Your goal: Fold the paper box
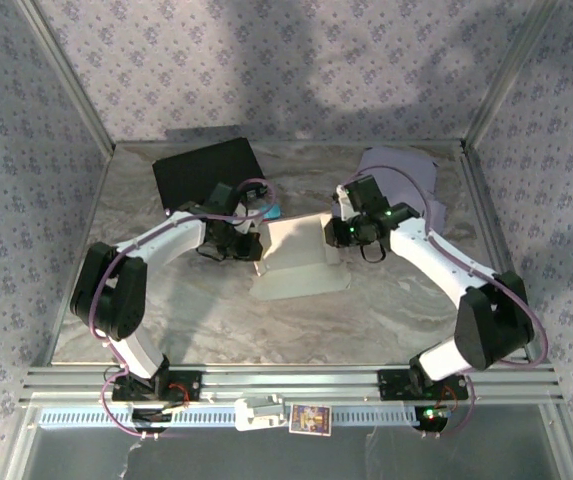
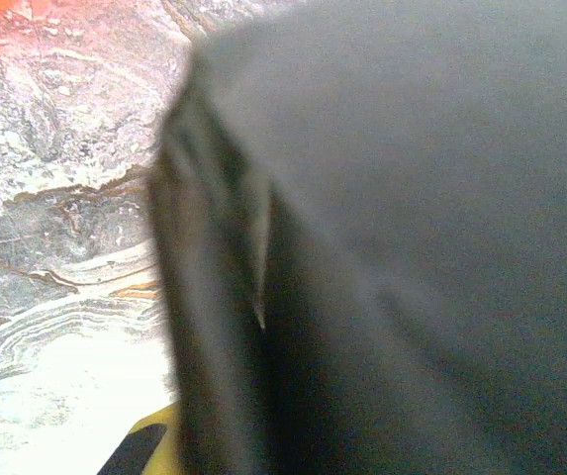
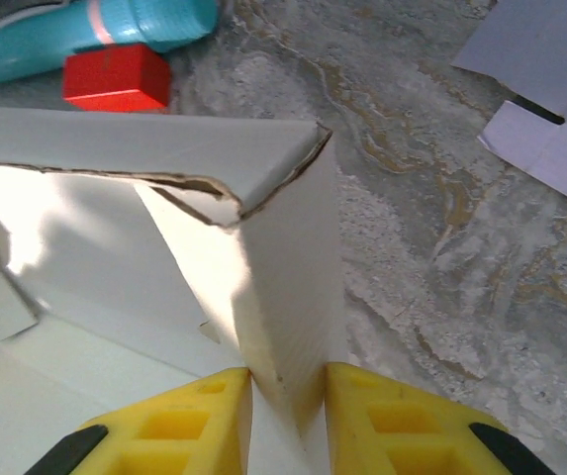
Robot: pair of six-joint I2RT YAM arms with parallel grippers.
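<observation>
White paper box (image 1: 301, 265) between tools, right tool (image 3: 288, 396) part open around its wall, left tool (image 1: 251, 240) closed, perhaps gripping.

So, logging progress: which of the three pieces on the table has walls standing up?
The white box in the middle; the black piece back left and lavender piece back right lie flat.

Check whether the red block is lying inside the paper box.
No, the red block lies outside, beyond the far wall of the paper box.
</observation>
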